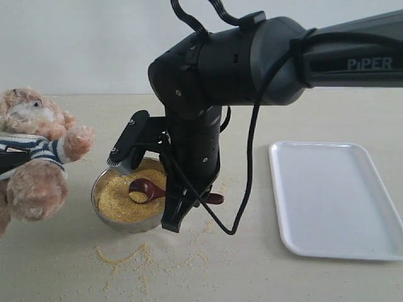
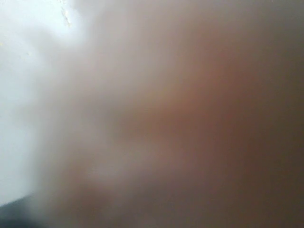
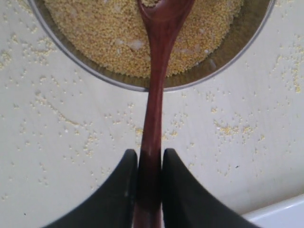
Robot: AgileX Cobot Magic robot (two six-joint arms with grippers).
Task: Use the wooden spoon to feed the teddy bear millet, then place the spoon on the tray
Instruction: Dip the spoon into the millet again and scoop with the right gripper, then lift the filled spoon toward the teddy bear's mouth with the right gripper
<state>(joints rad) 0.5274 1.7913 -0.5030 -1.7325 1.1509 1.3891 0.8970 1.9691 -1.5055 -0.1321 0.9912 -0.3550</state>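
Note:
The teddy bear (image 1: 34, 151) sits at the far left, one paw raised toward the steel bowl (image 1: 96, 189). Millet (image 1: 119, 198) fills that bowl. The wooden spoon (image 1: 145, 187) lies with its oval bowl on the millet and a few grains in it. My right gripper (image 1: 179, 207) is shut on the spoon's handle (image 3: 153, 114), just outside the bowl rim (image 3: 237, 45); the millet (image 3: 104, 33) shows beyond it. The white tray (image 1: 334, 201) lies at the right. The left wrist view is a brown blur. Something dark (image 1: 7, 161) crosses the bear's shirt at the left edge.
Spilled millet grains (image 1: 126, 255) are strewn on the beige table in front of and around the bowl. A corner of the tray (image 3: 280, 213) shows in the right wrist view. The right arm's black body and cable hang over the bowl.

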